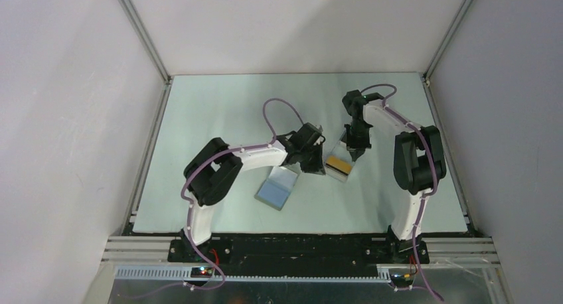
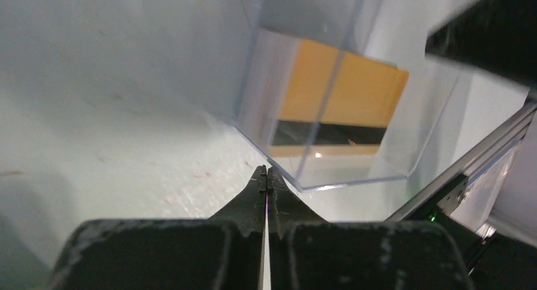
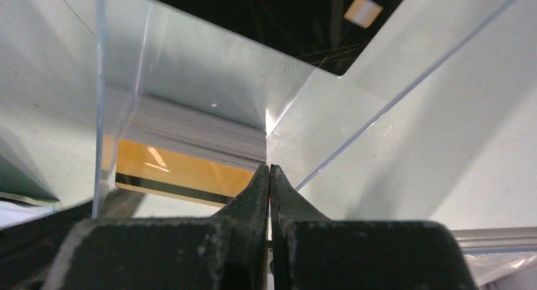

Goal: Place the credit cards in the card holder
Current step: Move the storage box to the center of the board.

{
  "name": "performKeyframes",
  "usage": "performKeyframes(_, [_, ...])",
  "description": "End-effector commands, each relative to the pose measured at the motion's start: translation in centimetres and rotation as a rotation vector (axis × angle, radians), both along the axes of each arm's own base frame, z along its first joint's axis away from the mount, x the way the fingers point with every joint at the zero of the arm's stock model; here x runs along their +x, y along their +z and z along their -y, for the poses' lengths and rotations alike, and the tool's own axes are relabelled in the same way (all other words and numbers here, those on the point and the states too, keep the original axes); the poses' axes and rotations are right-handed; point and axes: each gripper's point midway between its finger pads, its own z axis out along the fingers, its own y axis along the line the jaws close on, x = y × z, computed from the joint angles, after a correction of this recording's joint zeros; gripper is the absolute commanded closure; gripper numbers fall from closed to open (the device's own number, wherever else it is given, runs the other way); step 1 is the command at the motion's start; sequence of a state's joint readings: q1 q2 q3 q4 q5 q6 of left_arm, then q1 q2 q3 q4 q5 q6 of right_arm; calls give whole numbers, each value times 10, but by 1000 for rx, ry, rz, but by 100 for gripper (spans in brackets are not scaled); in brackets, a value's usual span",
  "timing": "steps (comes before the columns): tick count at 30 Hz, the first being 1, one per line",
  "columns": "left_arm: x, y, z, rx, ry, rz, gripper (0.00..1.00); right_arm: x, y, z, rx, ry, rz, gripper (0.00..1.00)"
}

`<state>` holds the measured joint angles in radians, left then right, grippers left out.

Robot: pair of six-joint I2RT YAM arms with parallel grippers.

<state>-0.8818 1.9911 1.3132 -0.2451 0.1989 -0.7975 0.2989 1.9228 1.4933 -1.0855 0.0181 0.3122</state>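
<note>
Nothing loaded yet: orange-gold plastic credit cards lie stacked in the clear plastic tray, open bluish-grey card holder beside it on the bench; left fingers and right fingers pressed together.

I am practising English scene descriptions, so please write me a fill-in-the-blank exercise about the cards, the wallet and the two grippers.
1. The credit cards lie ____ the clear tray.
2. The card holder lies ____ on the table, its bluish-grey inner side facing up.
3. The left gripper and the right gripper both have their jaws ____, holding nothing.

Missing words: inside; open; shut
</note>
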Motion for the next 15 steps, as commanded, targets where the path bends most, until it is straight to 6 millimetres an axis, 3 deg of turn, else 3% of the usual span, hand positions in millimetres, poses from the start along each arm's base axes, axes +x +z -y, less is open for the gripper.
performKeyframes(1, [49, 26, 4, -93, 86, 65, 100, -23, 16, 9, -70, 20, -27, 100])
performKeyframes(6, [72, 34, 17, -144, 63, 70, 100, -41, 19, -10, -19, 57, -69, 100])
performKeyframes(11, [75, 37, 28, -171, 43, 63, 100, -49, 31, -34, 74, 72, -60, 100])
performKeyframes(14, [73, 36, 23, -158, 36, 74, 100, -46, 37, -33, 74, 81, -31, 100])
performKeyframes(15, [75, 42, 20, -158, 41, 91, 100, -43, 39, -32, 69, 91, -6, 93])
